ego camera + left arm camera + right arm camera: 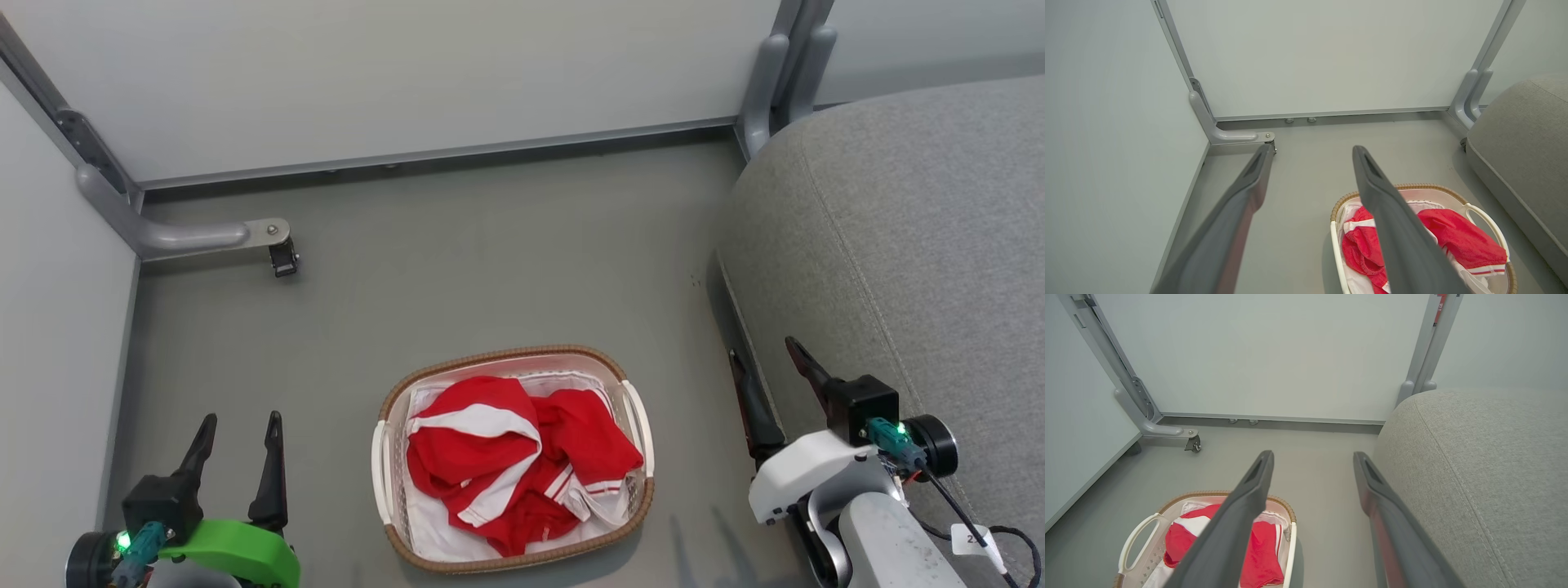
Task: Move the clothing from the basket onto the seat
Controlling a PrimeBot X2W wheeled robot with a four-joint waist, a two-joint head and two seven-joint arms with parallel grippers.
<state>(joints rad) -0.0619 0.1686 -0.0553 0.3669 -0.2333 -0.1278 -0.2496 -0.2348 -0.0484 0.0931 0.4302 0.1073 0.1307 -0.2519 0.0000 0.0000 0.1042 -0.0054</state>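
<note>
Filling the basket (498, 355) — clothing (490, 457) bunched, long axis left-to-right.

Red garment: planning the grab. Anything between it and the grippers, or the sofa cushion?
Nothing visible. The red garment lies uncovered in the basket; left gripper and right gripper open beside it; only floor before the sofa cushion.

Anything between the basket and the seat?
Bare grey floor lies between the basket and the seat, as the head view shows; the right wrist view agrees.
</note>
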